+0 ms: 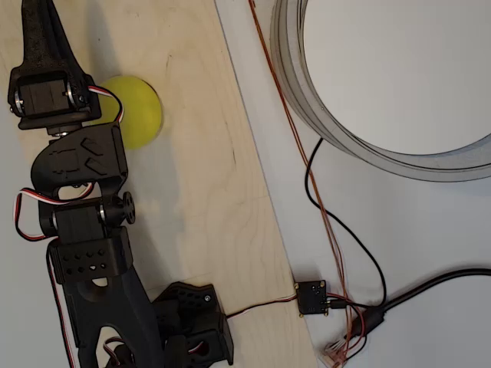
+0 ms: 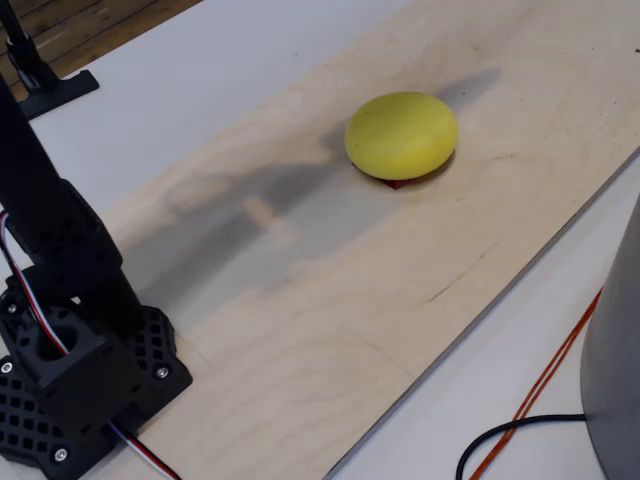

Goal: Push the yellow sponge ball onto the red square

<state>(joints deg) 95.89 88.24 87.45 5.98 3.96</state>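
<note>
The yellow sponge ball (image 2: pixel 402 135) lies on the plywood board (image 2: pixel 330 300). It rests on top of the red square (image 2: pixel 398 184), of which a thin red sliver shows under the ball's near edge. In the overhead view the ball (image 1: pixel 142 111) is partly covered by my black arm. My gripper (image 1: pixel 40 23) reaches up past the ball's left side to the picture's top edge. Its fingers look like one dark wedge with the tips cut off.
A large grey round ring (image 1: pixel 322 115) stands right of the board on the white table. Orange and black cables (image 1: pixel 322 215) and a small connector (image 1: pixel 311 297) lie beside the board's edge. The arm's base (image 2: pixel 80 380) sits at the board's near left corner.
</note>
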